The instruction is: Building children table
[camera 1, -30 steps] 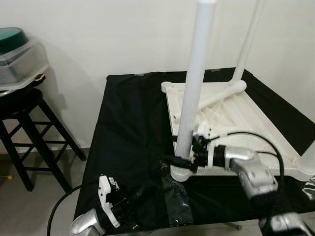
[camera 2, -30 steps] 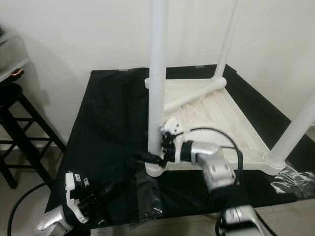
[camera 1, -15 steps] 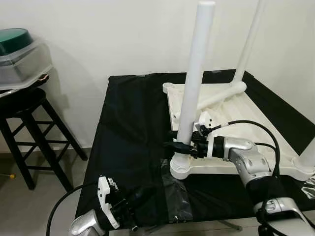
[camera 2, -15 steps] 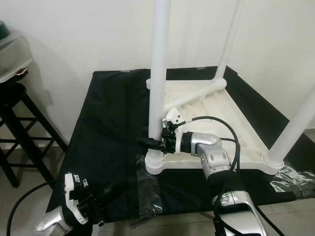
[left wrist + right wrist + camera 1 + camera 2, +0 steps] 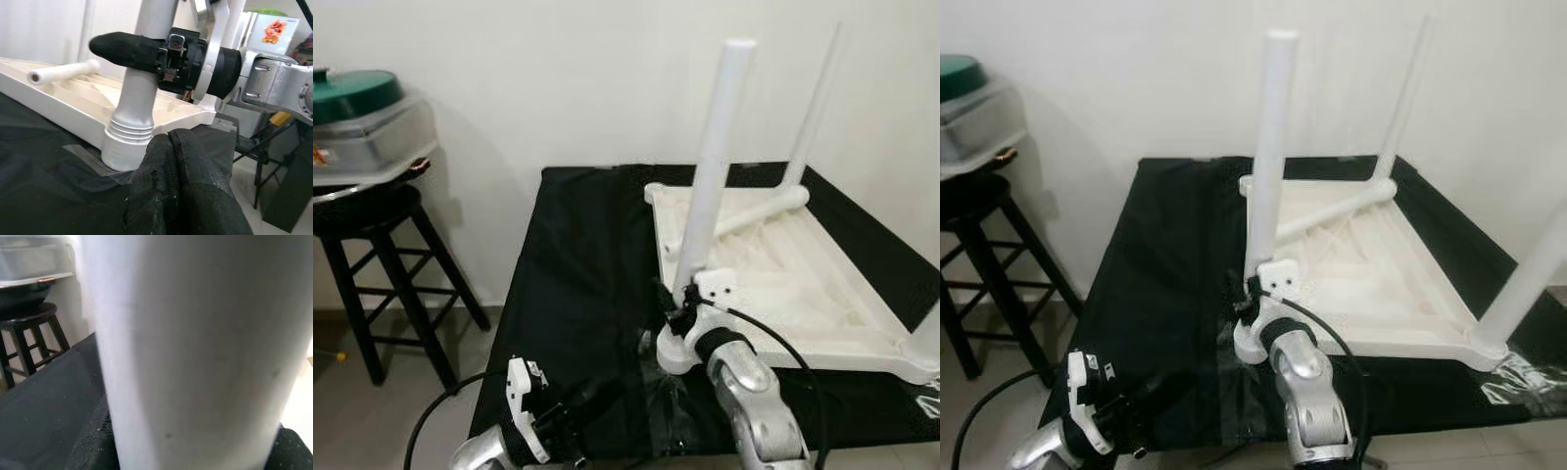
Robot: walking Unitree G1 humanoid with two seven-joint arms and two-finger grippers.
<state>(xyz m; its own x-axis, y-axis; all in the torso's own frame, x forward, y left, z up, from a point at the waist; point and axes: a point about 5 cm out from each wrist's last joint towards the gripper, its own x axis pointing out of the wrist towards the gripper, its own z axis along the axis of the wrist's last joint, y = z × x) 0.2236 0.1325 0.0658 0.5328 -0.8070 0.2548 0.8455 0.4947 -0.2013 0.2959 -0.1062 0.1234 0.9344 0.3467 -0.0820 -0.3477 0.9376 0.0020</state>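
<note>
**Right gripper clamped on the near table leg**

I see the white plastic table top [image 5: 803, 284] lying upside down on a black cloth [image 5: 578, 264], its ribbed underside facing up. I take this top as my landmark. At its near left corner a smooth round white leg [image 5: 710, 196] stands almost upright, long axis vertical with a slight lean to the right at the top; its foot sits in a ringed, stepped socket [image 5: 128, 139] on that corner. A thinner-looking leg [image 5: 813, 108] rises from the far right corner, also leaning slightly right. Another leg [image 5: 754, 208] lies flat across the far part of the top, long axis running from the middle toward the far right corner.

My right gripper [image 5: 677, 308] is low on the near leg, just above the socket, its black fingers [image 5: 127, 46] closed around the tube; the right wrist view has the matte white tube right against the lens.

My left gripper [image 5: 171, 147] hovers low over the cloth, in front of the top's near left corner, its two rough black fingers pressed together with nothing between them. A patch of clear tape [image 5: 656, 377] shines on the cloth just before that corner.

Left of the top, well apart, stands a black wooden stool [image 5: 372, 245] carrying a clear bin with a green lid [image 5: 357, 83].
</note>
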